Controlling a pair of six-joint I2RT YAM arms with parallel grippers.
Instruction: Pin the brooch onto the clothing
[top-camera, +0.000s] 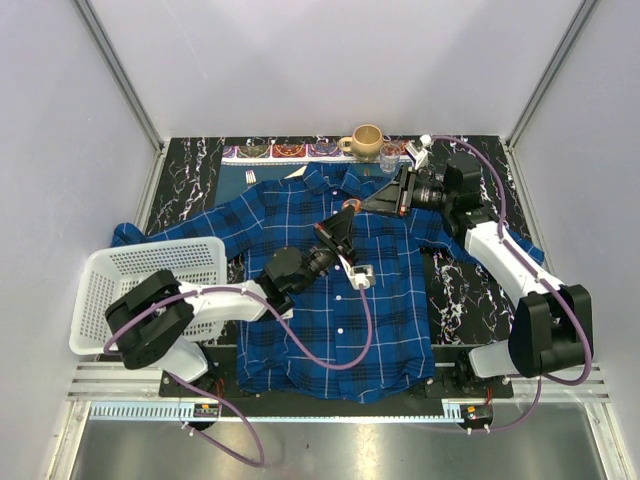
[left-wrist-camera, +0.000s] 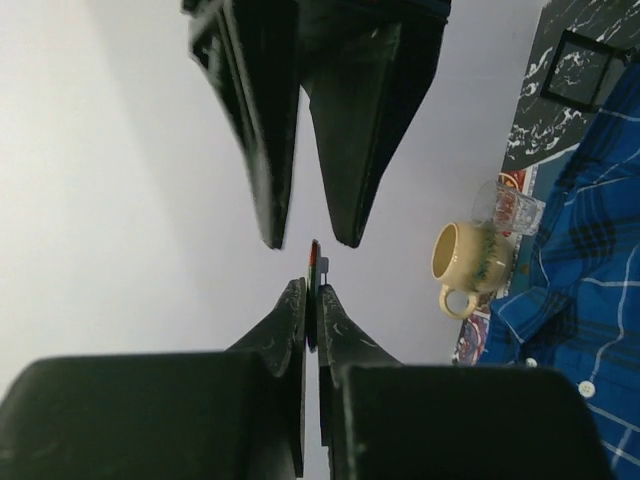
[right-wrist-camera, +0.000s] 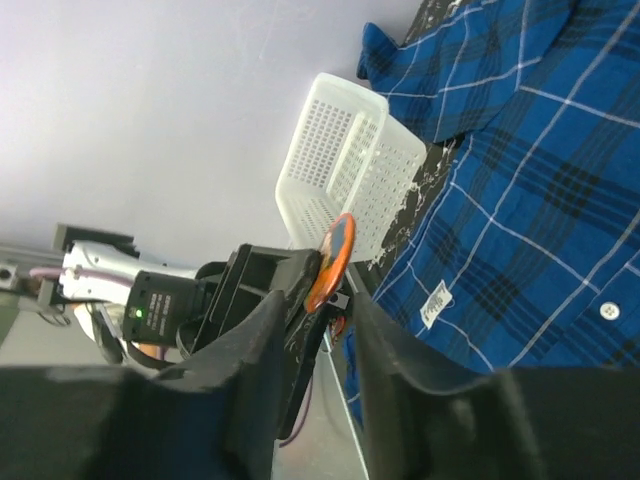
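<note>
Brooch: the little orange brooch (right-wrist-camera: 330, 262) is up in the air, over the chest of the shirt (top-camera: 330, 320), just below the collar.
Left gripper: the left gripper (left-wrist-camera: 312, 290) has its fingers pinched tight on the brooch's edge.
Right gripper: the right gripper (left-wrist-camera: 310, 242) faces it tip to tip. Its fingers are a little way apart and are not squeezing anything.
Done: the shirt lies flat and buttoned on the bench (top-camera: 460, 290), and the brooch is picked up.
Left to do: the brooch is not on the cloth yet. I think the pin must be opened, pushed in and shut.
Edges: a cup (top-camera: 366, 140) and a glass (top-camera: 390, 152) stand close behind the right gripper. The white basket (top-camera: 150, 270) sits by the left sleeve.
Room: the shirt front under both grippers is bare.
</note>
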